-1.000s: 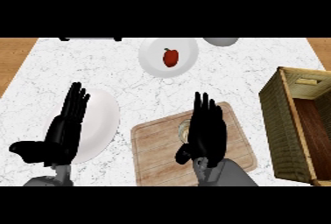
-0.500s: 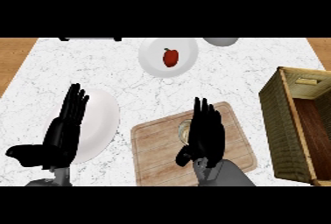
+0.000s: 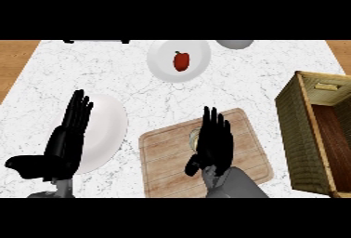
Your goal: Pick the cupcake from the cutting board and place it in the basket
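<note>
The cupcake (image 3: 195, 138) lies on the wooden cutting board (image 3: 165, 158), only a pale sliver of it showing at the left edge of my right hand (image 3: 214, 142). That hand hovers over it with fingers straight and spread, thumb out to the lower left, hiding most of the cupcake. The woven basket (image 3: 296, 125) stands at the right edge of the counter, its dark inside visible. My left hand (image 3: 65, 139) rests open at the lower left, fingers up, over an empty white plate (image 3: 109, 125).
A white plate (image 3: 161, 62) with a red pepper (image 3: 181, 61) sits at the back centre. A grey bowl (image 3: 235, 44) is at the back right. A dark object (image 3: 96, 41) lies at the far left edge of the marble counter.
My right hand has crept slightly back and to the left. The left hand has barely moved.
</note>
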Robot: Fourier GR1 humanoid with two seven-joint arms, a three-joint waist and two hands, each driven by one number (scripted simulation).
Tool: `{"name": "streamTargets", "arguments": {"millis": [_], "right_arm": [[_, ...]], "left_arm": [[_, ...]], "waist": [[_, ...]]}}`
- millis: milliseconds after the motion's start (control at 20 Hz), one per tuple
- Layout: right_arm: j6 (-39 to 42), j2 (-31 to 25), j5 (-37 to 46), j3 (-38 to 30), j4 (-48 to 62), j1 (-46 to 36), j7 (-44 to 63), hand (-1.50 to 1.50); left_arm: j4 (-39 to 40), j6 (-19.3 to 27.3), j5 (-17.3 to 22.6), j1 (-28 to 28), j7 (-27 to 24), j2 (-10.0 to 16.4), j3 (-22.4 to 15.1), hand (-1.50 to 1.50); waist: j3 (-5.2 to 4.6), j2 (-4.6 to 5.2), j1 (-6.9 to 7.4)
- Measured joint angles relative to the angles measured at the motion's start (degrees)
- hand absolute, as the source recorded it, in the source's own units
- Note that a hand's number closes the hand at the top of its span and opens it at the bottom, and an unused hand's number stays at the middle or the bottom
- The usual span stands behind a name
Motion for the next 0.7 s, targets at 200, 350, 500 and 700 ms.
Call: {"name": "streamTargets", "arguments": {"millis": [200,350,500,700], "right_arm": [[-0.9,0.0,-0.2,-0.7,1.1,0.0,-0.5,-1.50],[-2.1,0.1,-0.1,-0.9,2.3,0.6,-1.0,-1.50],[-3.1,0.1,-0.1,-2.0,3.7,0.3,-2.0,-1.50],[-3.1,0.2,-2.3,-1.9,5.6,-0.6,-2.6,1.50]], "left_arm": [[1.1,-0.2,-0.3,-0.9,-0.3,-0.5,0.5,0.00],[1.4,-0.5,-0.4,-1.1,-0.3,-0.5,1.1,0.00],[1.9,-0.9,-0.6,-0.9,-0.8,-1.1,0.9,0.00],[1.8,-1.2,-0.7,-0.5,-0.7,-1.7,1.2,0.00]], "waist": [[-0.01,-0.01,-0.20],[0.00,-0.01,-0.24],[0.01,0.00,-0.27],[-0.01,-0.04,-0.19]]}}
